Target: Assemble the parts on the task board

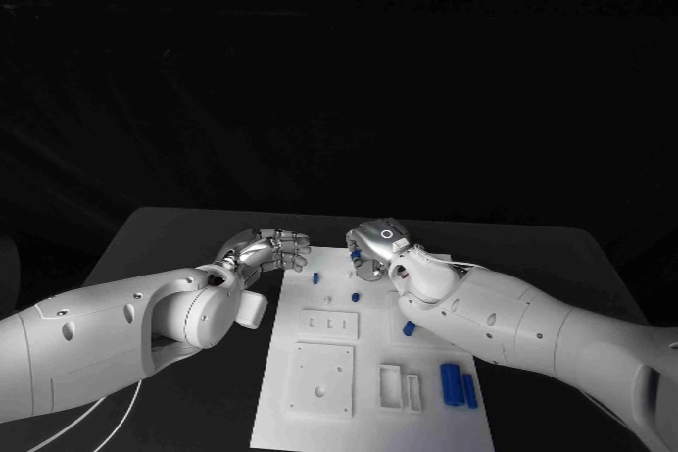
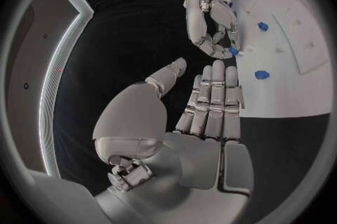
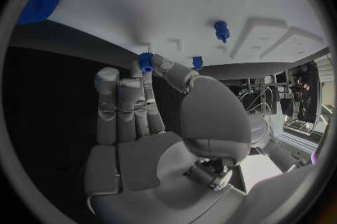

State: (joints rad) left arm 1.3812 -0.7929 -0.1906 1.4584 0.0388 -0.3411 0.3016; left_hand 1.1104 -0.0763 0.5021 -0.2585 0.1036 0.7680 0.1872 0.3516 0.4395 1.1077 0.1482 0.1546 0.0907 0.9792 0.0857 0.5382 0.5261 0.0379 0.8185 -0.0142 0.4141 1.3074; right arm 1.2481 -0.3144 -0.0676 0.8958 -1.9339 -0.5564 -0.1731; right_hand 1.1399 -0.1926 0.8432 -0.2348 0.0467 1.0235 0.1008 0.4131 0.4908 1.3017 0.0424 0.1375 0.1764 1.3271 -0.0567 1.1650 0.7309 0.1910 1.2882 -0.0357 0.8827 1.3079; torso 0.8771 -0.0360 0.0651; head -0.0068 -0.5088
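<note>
Right hand [image 3: 151, 123], at the board's [image 1: 370, 393] far edge, pinches a small blue part [image 3: 146, 62] at its fingertips; left hand [image 2: 190, 123] waits beside, fingers partly open and empty; judged best: keep the part upright and lower it slowly onto its seat.

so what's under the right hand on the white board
The right hand pinches a small blue part at its fingertips, just above the white board. Its arm covers part of the board in the head view, so anything there is hidden.
</note>
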